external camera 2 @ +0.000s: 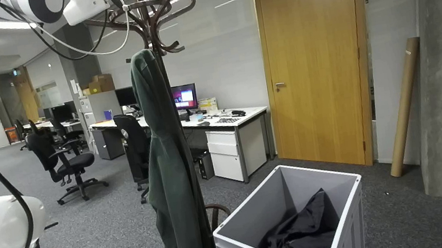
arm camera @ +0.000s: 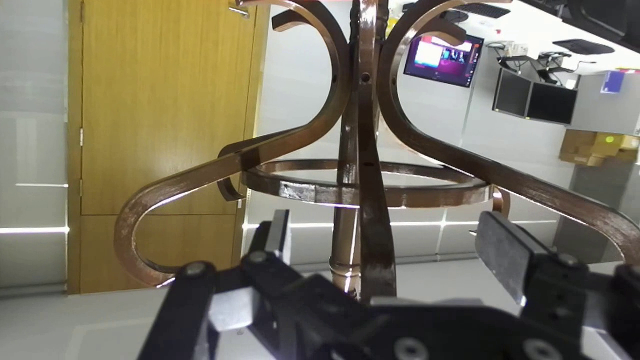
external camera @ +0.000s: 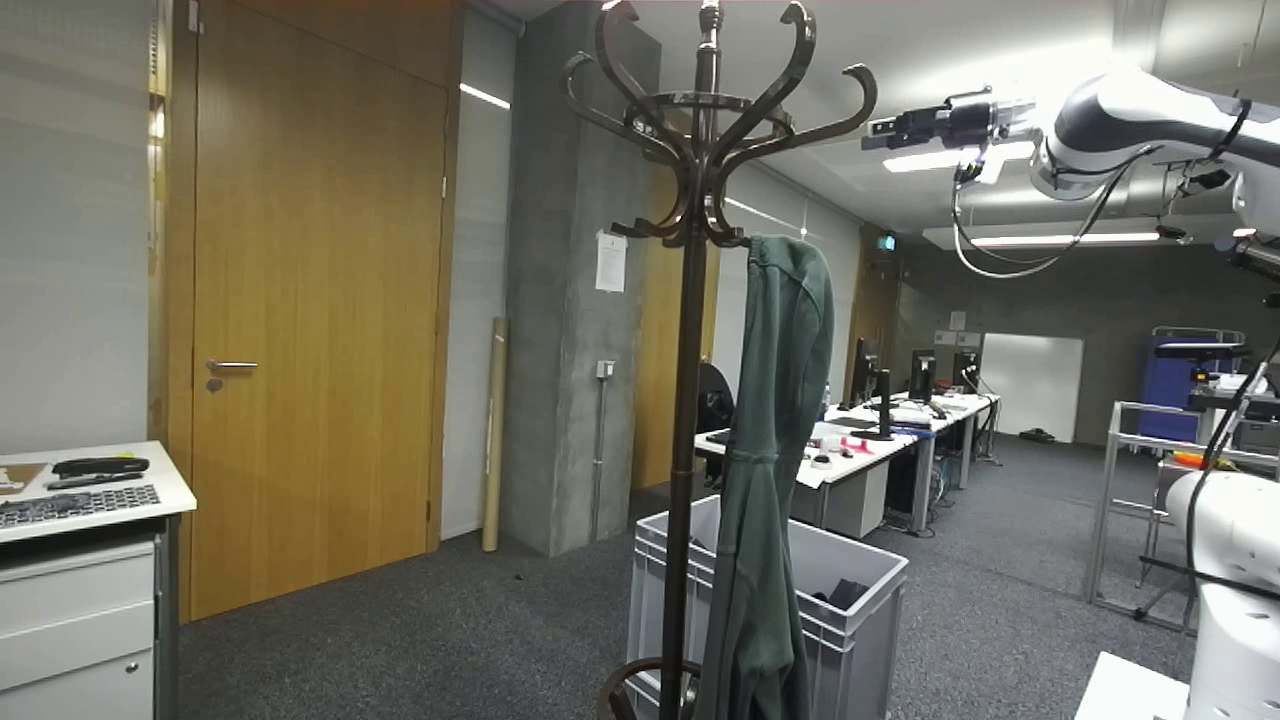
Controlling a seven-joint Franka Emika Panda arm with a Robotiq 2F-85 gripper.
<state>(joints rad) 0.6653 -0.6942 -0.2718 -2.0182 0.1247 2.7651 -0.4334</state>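
1. Jaws wide apart, empty; rack [external camera: 687, 390] ahead, twelve o'clock.
2. Green garment [external camera: 768, 450] hangs at rack's five o'clock in an exterior view.
3. Risk: forward drift could knock the near hook [arm camera: 375, 230], tipping the rack.

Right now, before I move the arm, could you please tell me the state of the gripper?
Robotiq gripper: open, holding nothing; in the wrist view, a brown coat-stand hook appears between its jaws, clear of both.
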